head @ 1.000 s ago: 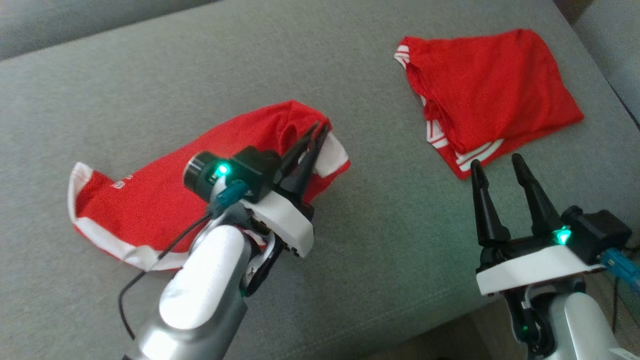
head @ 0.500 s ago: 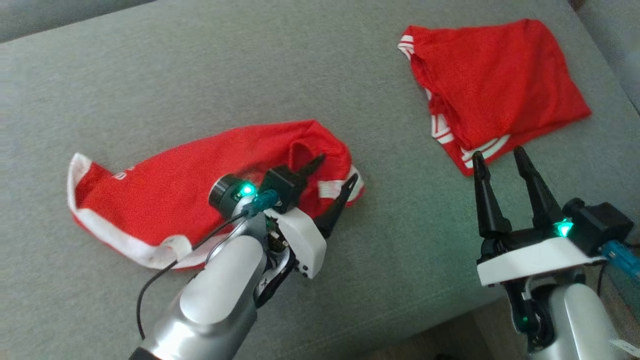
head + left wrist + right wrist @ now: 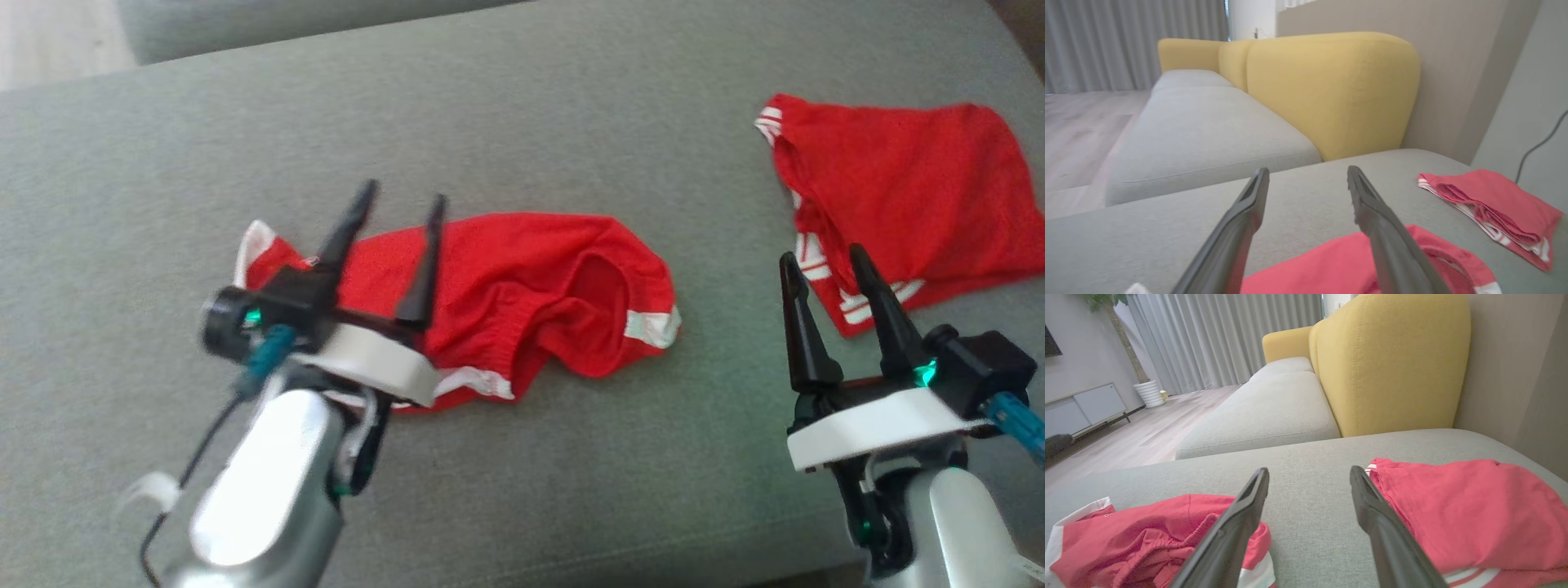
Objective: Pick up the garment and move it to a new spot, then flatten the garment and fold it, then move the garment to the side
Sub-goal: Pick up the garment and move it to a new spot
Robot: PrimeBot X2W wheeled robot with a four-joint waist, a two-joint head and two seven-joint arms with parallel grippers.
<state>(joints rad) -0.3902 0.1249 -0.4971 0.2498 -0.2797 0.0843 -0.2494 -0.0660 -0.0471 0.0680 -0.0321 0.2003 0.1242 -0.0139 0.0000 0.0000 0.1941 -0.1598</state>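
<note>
Place: home living room, plainly domestic.
Seating: long grey woven-fabric sofa seat (image 3: 1274, 412) stretching away, mustard-yellow padded backrest (image 3: 1392, 363) alongside.
Window side: floor-length grey pleated curtains (image 3: 1224, 339), drawn across.
Floor: pale wood planks (image 3: 1135, 445).
Far wall: low white cabinet on dark legs (image 3: 1086, 408), and near it a thin-trunked plant in a white ribbed pot (image 3: 1147, 392).
Laundry: red fabric garment with white trim (image 3: 522, 278) crumpled on the near grey cushion (image 3: 490, 106), second red garment with white stripes (image 3: 914, 180) folded, well apart.

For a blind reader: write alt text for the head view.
A crumpled red garment with white trim lies on a grey cushion, the open left tool at its left end. A folded red garment lies farther right, beyond the open right tool.
</note>
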